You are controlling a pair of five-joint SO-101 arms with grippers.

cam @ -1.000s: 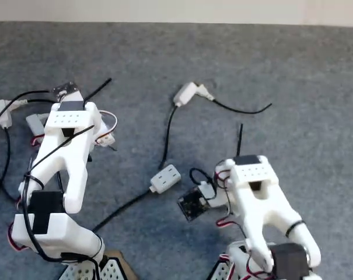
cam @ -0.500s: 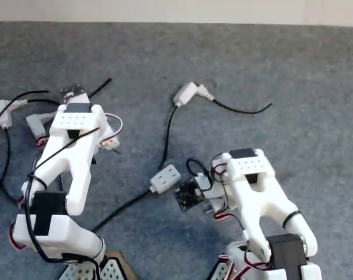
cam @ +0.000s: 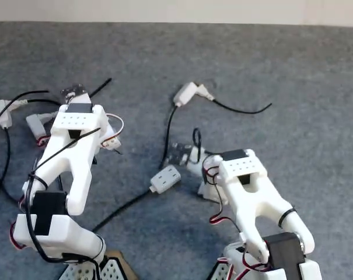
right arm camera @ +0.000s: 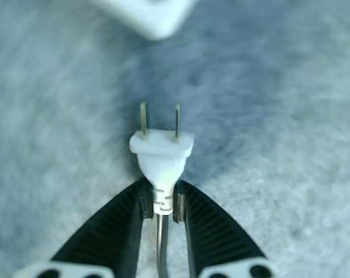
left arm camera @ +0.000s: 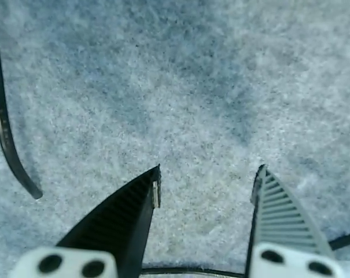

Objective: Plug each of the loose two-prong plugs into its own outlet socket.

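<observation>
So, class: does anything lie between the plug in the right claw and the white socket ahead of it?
Nothing visible does. The right claw holds the plug with its prongs pointing at the socket, and only bare carpet lies between them.

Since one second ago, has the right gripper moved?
Yes: the right gripper turned, staying beside the outlet socket.

My grey table (cam: pixel 293 70) carries a white outlet socket (cam: pixel 165 178) at centre, a second socket (cam: pixel 187 93) toward twelve o'clock, and white cord ends (cam: pixel 1 112) at nine o'clock.
</observation>
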